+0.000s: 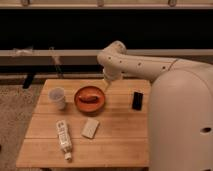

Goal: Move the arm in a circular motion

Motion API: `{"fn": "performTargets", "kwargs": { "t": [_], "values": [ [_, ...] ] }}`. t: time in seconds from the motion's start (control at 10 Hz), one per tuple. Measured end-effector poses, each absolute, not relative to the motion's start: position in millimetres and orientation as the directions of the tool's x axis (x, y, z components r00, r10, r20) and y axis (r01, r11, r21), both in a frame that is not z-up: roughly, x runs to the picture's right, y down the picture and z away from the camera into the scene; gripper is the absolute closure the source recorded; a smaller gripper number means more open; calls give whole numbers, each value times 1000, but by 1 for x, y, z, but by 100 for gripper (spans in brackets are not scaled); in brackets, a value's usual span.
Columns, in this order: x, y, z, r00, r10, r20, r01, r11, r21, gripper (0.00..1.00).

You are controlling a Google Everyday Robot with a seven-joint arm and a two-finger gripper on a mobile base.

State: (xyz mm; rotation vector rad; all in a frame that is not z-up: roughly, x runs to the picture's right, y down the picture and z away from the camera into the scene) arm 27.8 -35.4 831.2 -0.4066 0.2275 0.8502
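Note:
The arm point(145, 65) is cream-white and tubular with small dark dots. It reaches in from the large shell at the right point(180, 120) to a rounded elbow point(114, 51) above the table's back edge. From there it bends down to the gripper point(106, 85), a small pale tip that hangs over the back of the wooden table point(120, 145), just behind and right of the red bowl point(90, 99). The gripper holds nothing that I can see.
On the table are a white cup point(56, 97) at the left, a white rectangular block point(90, 127), a white tube point(63, 138) lying at the front left, and a black flat object point(137, 100) at the right. A dark wall with rails runs behind.

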Motion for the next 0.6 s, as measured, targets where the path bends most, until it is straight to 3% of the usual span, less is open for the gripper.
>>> {"fn": "performTargets", "kwargs": {
  "t": [0.3,0.6],
  "values": [
    [-11,-34,812,704,644,-301,-710,649,-273,20],
    [-58,2,771,777,587,-227,-629,712,-310,20]
  ]
}}
